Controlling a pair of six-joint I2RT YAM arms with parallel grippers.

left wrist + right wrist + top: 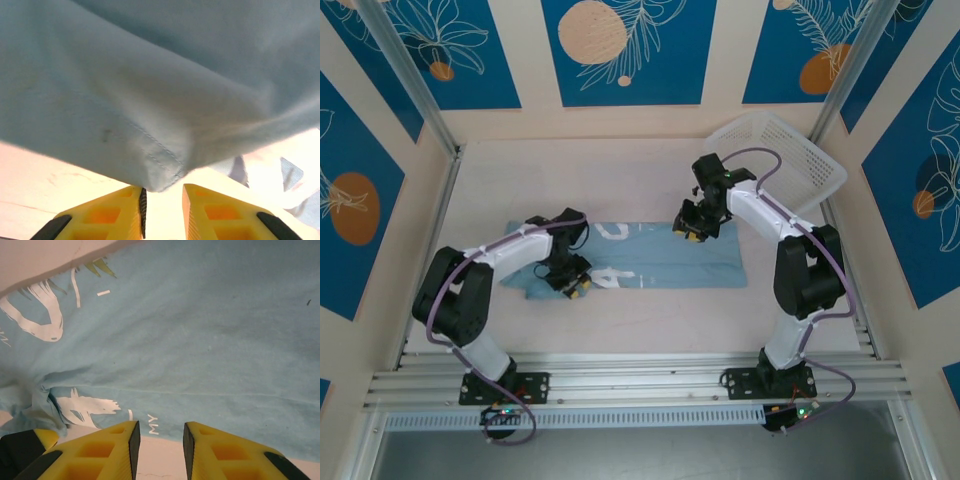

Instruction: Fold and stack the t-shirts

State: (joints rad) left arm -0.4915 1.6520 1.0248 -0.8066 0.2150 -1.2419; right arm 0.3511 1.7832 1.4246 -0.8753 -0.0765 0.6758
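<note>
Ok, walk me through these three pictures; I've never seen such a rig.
Two robot arms stand bolted at a table's near edge. The overhead picture looks down from behind them. The other two come from a camera on each wrist, so the yellow fingers are that arm's own. A sky-blue t-shirt lies folded into a long strip, and a white basket sits tilted in the far right corner. The left gripper sits at the shirt's hem corner, the right gripper hovers above the shirt. Both are slightly open, gripping nothing.

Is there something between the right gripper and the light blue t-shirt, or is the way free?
Nothing visible is in the way. The right gripper has its jaws open well above the t-shirt. The white basket stands aside, at the far right corner of the table.
</note>
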